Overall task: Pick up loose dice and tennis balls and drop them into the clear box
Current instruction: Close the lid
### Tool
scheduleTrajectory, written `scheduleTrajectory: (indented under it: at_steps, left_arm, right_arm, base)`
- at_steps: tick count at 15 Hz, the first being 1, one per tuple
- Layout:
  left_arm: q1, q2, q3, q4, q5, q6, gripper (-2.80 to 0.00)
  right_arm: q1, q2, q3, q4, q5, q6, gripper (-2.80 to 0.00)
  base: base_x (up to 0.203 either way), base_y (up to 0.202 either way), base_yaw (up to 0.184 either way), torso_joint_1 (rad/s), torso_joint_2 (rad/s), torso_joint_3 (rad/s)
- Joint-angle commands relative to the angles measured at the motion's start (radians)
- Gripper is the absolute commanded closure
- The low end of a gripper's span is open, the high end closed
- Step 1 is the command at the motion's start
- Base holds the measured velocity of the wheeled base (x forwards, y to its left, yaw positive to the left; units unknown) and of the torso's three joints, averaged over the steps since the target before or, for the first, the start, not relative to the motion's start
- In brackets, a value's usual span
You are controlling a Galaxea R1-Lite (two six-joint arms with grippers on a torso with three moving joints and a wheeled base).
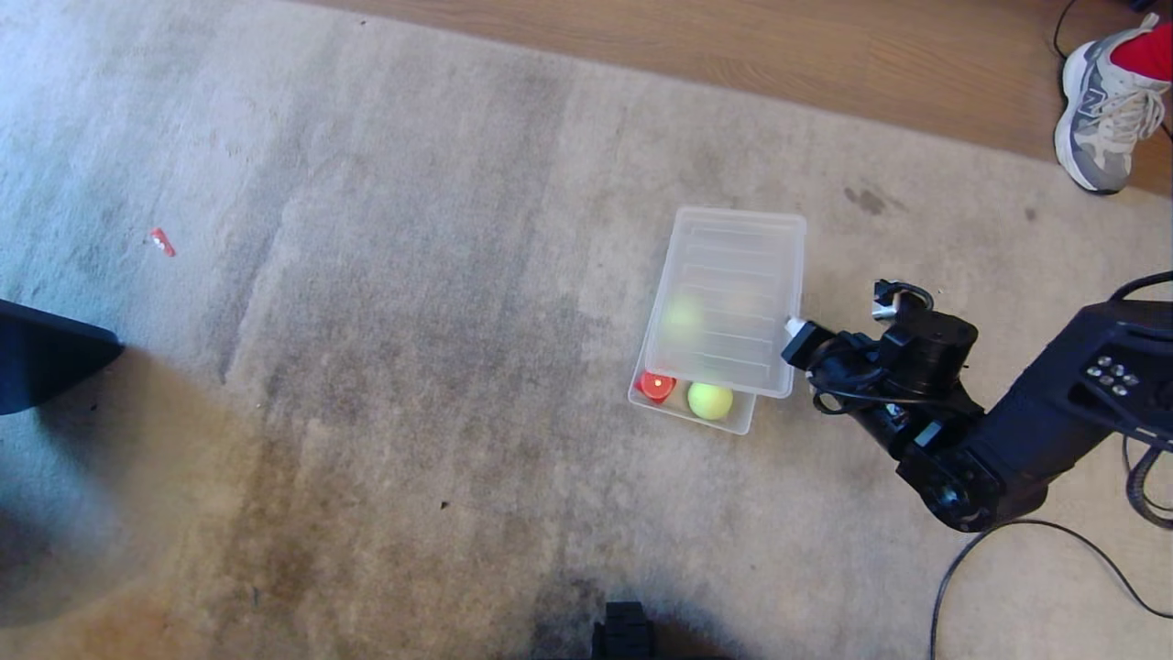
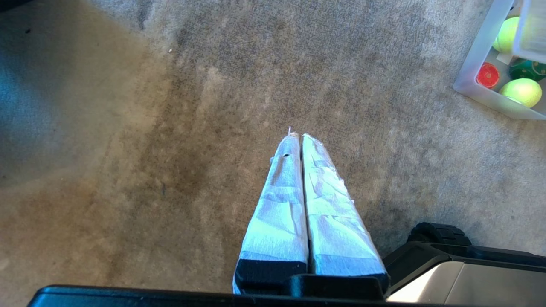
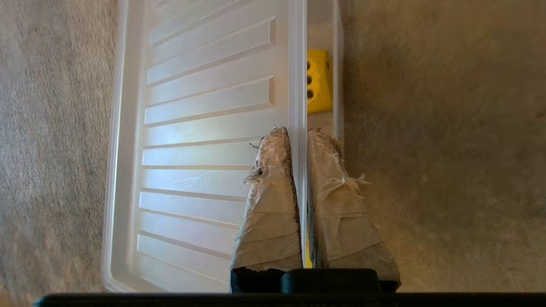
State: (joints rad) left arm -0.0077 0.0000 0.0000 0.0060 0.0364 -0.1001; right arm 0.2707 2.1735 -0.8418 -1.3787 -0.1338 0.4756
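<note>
Translucent plastic sets the handling: the clear box (image 1: 641,396) on the carpet (image 1: 412,367) looks light and stiff, and the ribbed lid (image 1: 724,293) lying askew over it would likely slide easily. The right gripper (image 3: 300,136), at 3 o'clock of the box, has its jaws shut on the lid's thin edge, a sensible hold. The left gripper (image 2: 297,135) hangs idle, jaws closed on nothing. Visible inside: 2 tennis balls (image 2: 521,91), 1 red die (image 2: 487,75), 1 green die (image 2: 527,69), 1 yellow die (image 3: 319,81).
</note>
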Motion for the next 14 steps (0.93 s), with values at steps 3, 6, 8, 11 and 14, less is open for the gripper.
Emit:
scheduleTrajectory:
  at_steps: [3, 6, 8, 11, 14]
  left_arm:
    - [0.0, 0.0, 0.0, 0.0, 0.0, -0.001, 0.0]
    - [0.0, 0.0, 0.0, 0.0, 0.0, -0.001, 0.0]
    - [0.0, 0.0, 0.0, 0.0, 0.0, -0.001, 0.0]
    - [0.0, 0.0, 0.0, 0.0, 0.0, -0.001, 0.0]
    - [0.0, 0.0, 0.0, 0.0, 0.0, -0.001, 0.0]
  right_arm:
    - [0.035, 0.097, -0.028, -0.04, -0.007, 0.012, 0.0]
    - [0.042, 0.118, -0.024, -0.044, -0.007, 0.005, 0.0]
    - [0.051, 0.12, -0.019, -0.042, -0.006, 0.006, 0.0]
    - [0.051, 0.15, -0.021, -0.042, -0.006, 0.003, 0.0]
    - [0.043, 0.18, -0.02, -0.044, -0.011, 0.001, 0.0]
  base:
    - [0.0, 0.0, 0.0, 0.0, 0.0, 0.0]
    - [0.0, 0.0, 0.0, 0.0, 0.0, 0.0]
    - [0.0, 0.0, 0.0, 0.0, 0.0, 0.0]
    - [0.0, 0.0, 0.0, 0.0, 0.0, 0.0]
    - [0.0, 0.0, 0.0, 0.0, 0.0, 0.0]
